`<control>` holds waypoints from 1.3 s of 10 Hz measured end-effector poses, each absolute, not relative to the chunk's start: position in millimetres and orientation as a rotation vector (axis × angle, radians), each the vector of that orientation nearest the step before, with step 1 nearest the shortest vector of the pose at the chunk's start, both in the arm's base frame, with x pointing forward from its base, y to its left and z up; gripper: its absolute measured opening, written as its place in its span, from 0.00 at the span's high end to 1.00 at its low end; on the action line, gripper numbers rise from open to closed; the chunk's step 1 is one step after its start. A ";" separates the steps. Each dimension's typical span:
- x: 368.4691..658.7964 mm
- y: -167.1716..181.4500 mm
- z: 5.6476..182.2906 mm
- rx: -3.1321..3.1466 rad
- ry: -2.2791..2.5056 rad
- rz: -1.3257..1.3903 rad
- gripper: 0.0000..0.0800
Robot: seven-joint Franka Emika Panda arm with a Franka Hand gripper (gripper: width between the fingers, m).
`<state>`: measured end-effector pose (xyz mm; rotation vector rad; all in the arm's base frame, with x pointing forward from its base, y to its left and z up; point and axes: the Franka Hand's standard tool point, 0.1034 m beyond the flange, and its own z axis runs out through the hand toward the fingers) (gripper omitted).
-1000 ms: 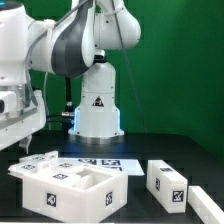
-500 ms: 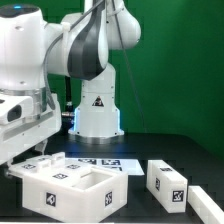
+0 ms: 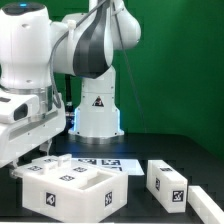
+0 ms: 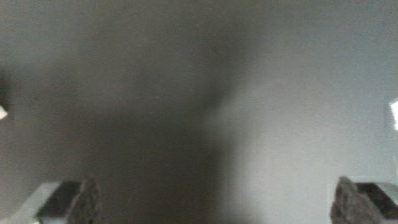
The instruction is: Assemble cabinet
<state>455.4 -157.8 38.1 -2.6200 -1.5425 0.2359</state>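
Two fingers (image 4: 64, 202) of the tool (image 4: 214, 198) wide apart, empty, beside the white cabinet (image 3: 78, 190).

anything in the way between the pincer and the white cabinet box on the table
Nothing visible. The open pincer hangs low beside the cabinet box at the exterior view's left; the nearest loose block lies apart at its right. The wrist view is blurred.

obstacle: cabinet box (image 3: 70, 186) low at exterior view's left, gripper (image 3: 41, 151) hanging low beside its left end, jaws wide | obstacle: loose block (image 3: 167, 181) toward right, apart from box | free: bare table (image 3: 138, 176) strip between them | rear: arm base (image 3: 97, 112) behind marker board (image 3: 101, 162) | wrist view: blurred
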 end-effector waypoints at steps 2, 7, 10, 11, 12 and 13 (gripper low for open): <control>458.2 -150.7 36.8 -2.639 -1.511 0.238 0.19; 491.7 -124.8 46.6 -2.658 -1.488 0.208 0.19; 490.3 -125.6 45.6 -2.657 -1.484 0.211 0.19; 490.2 -125.6 45.6 -2.657 -1.484 0.211 0.19; 489.9 -126.4 45.4 -2.658 -1.482 0.212 0.19; 488.4 -132.4 43.1 -2.669 -1.467 0.209 0.19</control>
